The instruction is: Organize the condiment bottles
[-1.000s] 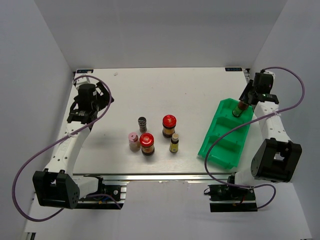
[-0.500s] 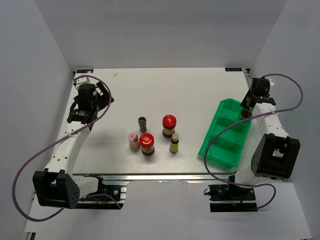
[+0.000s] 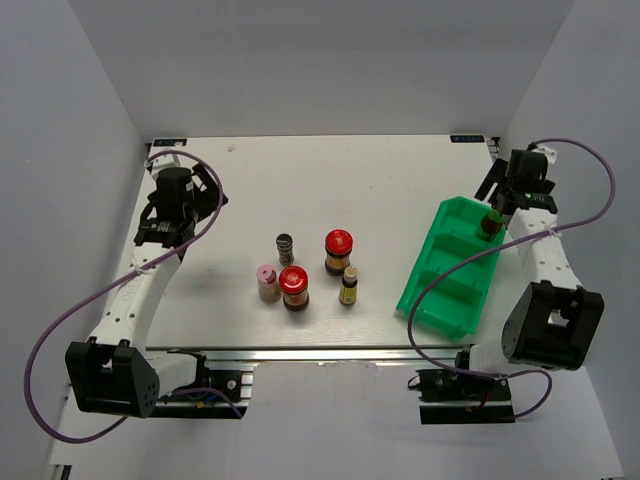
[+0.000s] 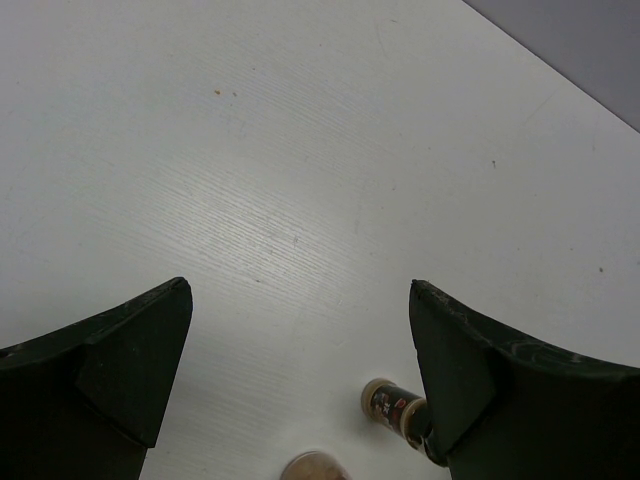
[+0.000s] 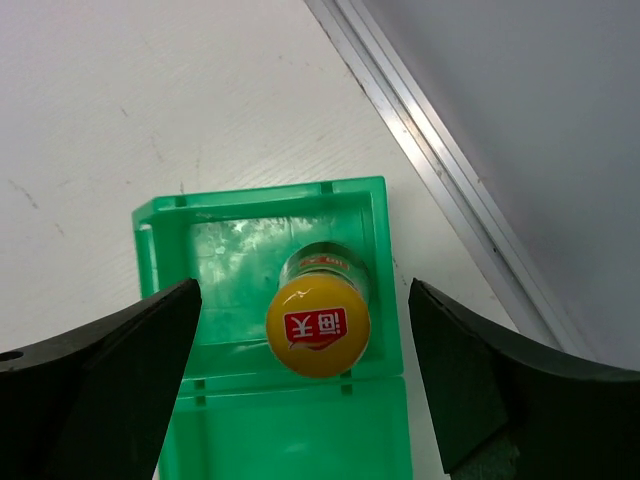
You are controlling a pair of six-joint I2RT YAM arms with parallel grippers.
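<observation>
The yellow-capped green bottle point(image 3: 490, 222) point(image 5: 318, 326) stands upright in the far compartment of the green bin point(image 3: 450, 272) point(image 5: 250, 205). My right gripper point(image 3: 509, 188) point(image 5: 305, 290) hovers over it, open, with its fingers on either side of the cap and not touching it. Mid-table stand two red-lidded jars point(image 3: 339, 250) point(image 3: 294, 288), the grey ribbed shaker point(image 3: 285, 246), the pink-capped jar point(image 3: 267, 283) and the tan-capped brown bottle point(image 3: 349, 286). My left gripper point(image 3: 163, 226) point(image 4: 300, 290) is open over bare table at the far left, holding nothing.
The bin lies slantwise at the table's right, its two nearer compartments holding nothing. The right wrist view shows the table's metal edge rail point(image 5: 450, 180) just beyond the bin. A small dark bottle with a pale cap point(image 4: 392, 405) shows low in the left wrist view.
My right gripper has opened and let go of the yellow-capped bottle, which now stands in the bin's far compartment. The left arm has not moved.
</observation>
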